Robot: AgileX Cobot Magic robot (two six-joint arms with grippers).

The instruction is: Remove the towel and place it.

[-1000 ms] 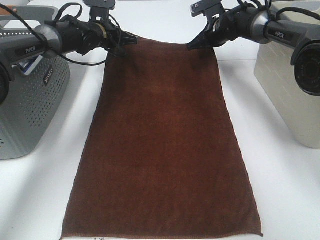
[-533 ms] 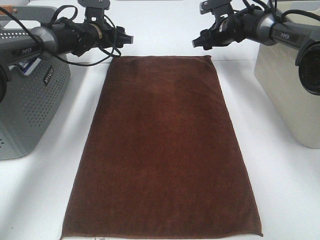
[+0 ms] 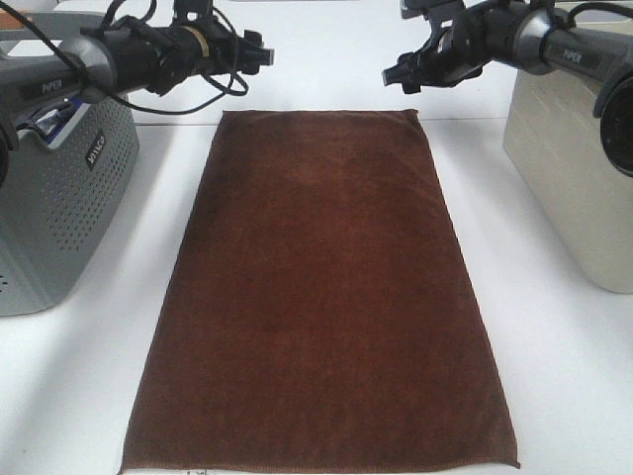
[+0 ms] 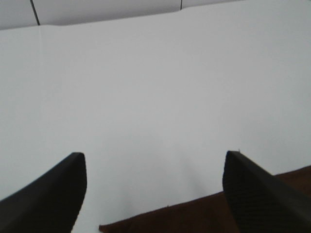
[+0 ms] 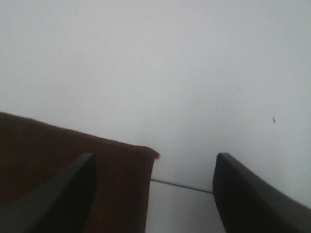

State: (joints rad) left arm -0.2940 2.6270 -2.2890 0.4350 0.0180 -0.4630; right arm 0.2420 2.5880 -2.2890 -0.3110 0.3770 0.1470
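One dark brown towel (image 3: 321, 287) flat on the table (image 3: 554, 346), both grippers (image 3: 259, 54) (image 3: 396, 74) spread, empty.

This looks like a robotics lab or test bench set up for a laundry task. A plain white surface (image 3: 554, 376) carries a brown towel (image 3: 321, 297) spread flat, with a grey perforated basket (image 3: 59, 198) on one side and a beige bin (image 3: 574, 168) on the other. Two black cabled arms labelled PIPER reach over the far edge.
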